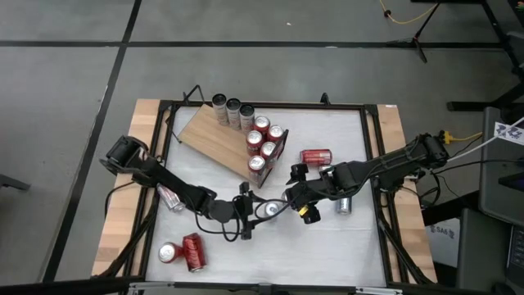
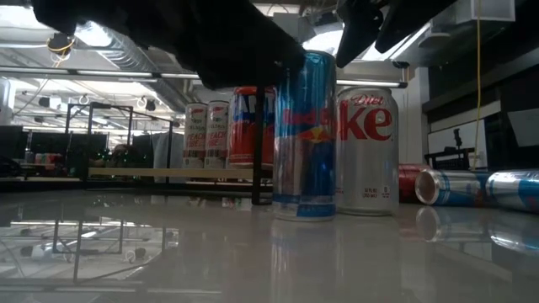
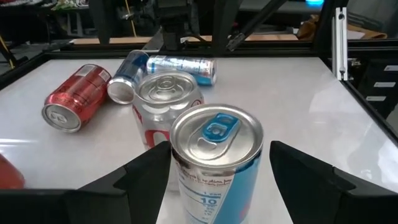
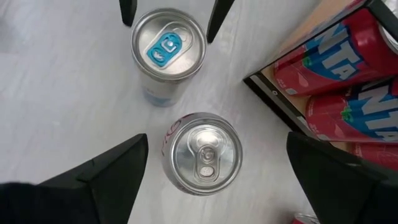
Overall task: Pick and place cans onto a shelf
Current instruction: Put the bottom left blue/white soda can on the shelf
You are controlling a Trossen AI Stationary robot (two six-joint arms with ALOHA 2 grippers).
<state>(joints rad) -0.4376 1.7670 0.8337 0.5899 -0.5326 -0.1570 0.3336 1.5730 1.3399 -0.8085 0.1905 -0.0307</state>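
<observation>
While the left gripper (image 3: 214, 171) stands with its fingers spread on either side of an upright blue-and-silver can (image 3: 214, 158), gaps show on both sides, so it does not clamp it. The right gripper (image 4: 214, 168) hangs wide open above an upright silver Diet Coke can (image 4: 202, 154), touching nothing.

In the high view the left arm reaches from the left edge toward lower centre, and the right arm stretches from the right edge leftward to meet it.

The shelf (image 1: 214, 135) lies tilted at upper centre of the table (image 1: 327, 238), carrying eight cans: three silver-topped ones along its upper edge (image 1: 233, 106) and five red ones at its framed end (image 1: 264, 143). Off the shelf I count eight more cans, five lying and three standing.
</observation>
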